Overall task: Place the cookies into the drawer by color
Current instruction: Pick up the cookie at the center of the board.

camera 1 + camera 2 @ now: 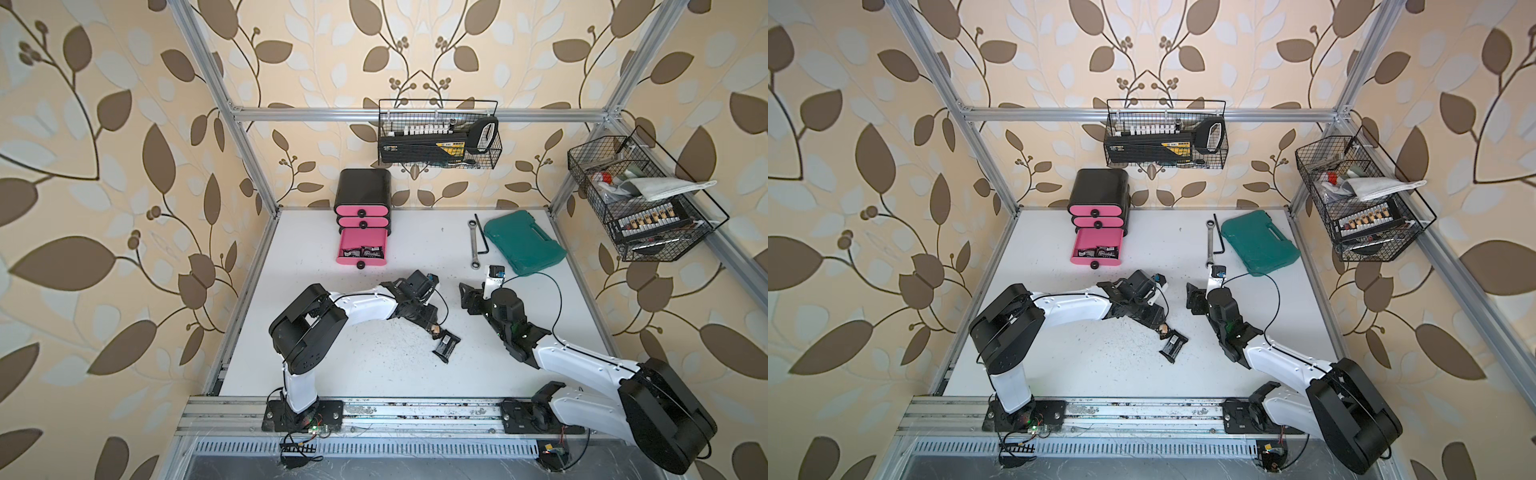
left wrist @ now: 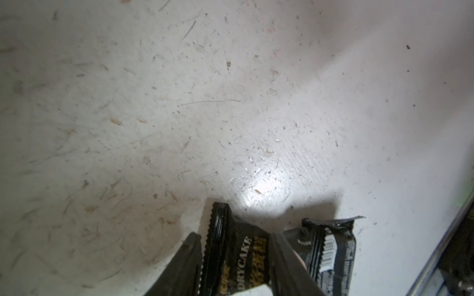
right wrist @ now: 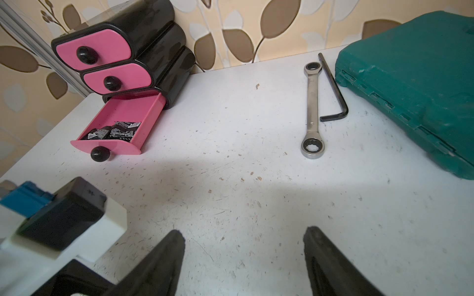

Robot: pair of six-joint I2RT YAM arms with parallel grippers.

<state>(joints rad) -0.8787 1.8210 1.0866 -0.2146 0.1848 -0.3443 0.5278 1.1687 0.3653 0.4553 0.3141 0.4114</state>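
I had the left gripper (image 2: 235, 237) low over the scuffed white table (image 2: 179, 102). Its jaws were partly open on either side of a black crinkly wrapped cookie packet (image 2: 238, 256). The wrapper was printed DRYCAKE in pale letters with gold characters beside them, and a ribbed, saw-toothed seam ran along one end. One jaw lay just beside that seam and the other against the wrapper's opposite side. I could not tell whether they were pressing it.

Just beside it lay a second black packet (image 2: 331, 251), showing a white barcode and fine print. In both top views the pair sat near the middle of the table, between the two arms.

Well apart from them, at the table's far edge, stood the small black rounded cabinet (image 1: 363, 187) with three pink fronts. Its bottom pink drawer (image 1: 361, 239) was pulled out, and black packets (image 1: 362, 252) lay at its front end. The right gripper (image 3: 245, 230) hung over bare table, jaws wide apart with nothing between them.

The straddled packet ran off the edge of the left wrist view. From above, the wrist covered most of it, leaving only a tan patch. The packets in the drawer overlapped, so I could not count them. The two upper drawers were shut, hiding their contents.
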